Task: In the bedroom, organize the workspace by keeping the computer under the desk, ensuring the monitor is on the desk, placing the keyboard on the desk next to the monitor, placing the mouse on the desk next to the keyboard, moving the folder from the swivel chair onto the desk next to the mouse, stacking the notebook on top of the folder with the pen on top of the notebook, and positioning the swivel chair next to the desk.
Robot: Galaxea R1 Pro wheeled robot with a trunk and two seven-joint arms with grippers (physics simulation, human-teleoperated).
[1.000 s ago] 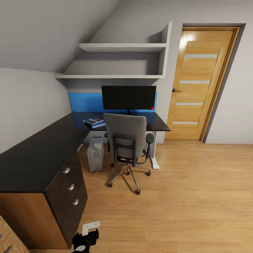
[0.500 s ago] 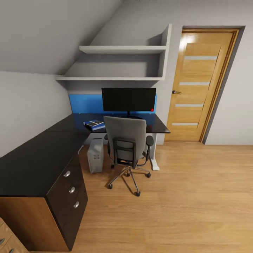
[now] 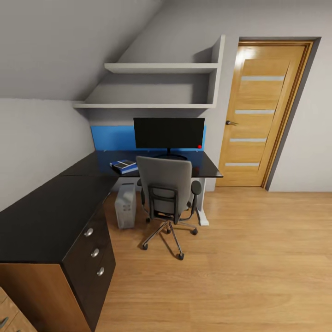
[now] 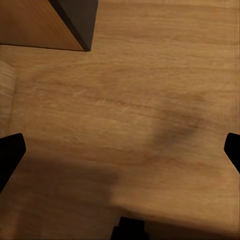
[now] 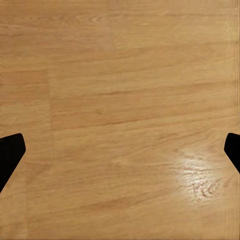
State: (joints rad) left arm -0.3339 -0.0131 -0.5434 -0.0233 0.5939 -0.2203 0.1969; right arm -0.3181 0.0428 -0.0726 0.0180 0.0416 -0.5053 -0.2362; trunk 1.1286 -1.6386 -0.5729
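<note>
Here the grey upholstered swivel chair [image 3: 167, 193] on its chrome castor base stands tucked at the glossy black L-shaped desk [image 3: 55, 203], its tall back toward the camera and seat facing the wide black monitor [image 3: 168, 133]. It should roll easily yet feels top-heavy — best pushed by the backrest. A flat bright blue folder [image 3: 124, 166] lies on the desk, its long axis angled to the edge. Both the left gripper [image 4: 120, 155] and right gripper [image 5: 120, 155] hang wide apart, empty, over wood plank floor [image 5: 125, 100].
</note>
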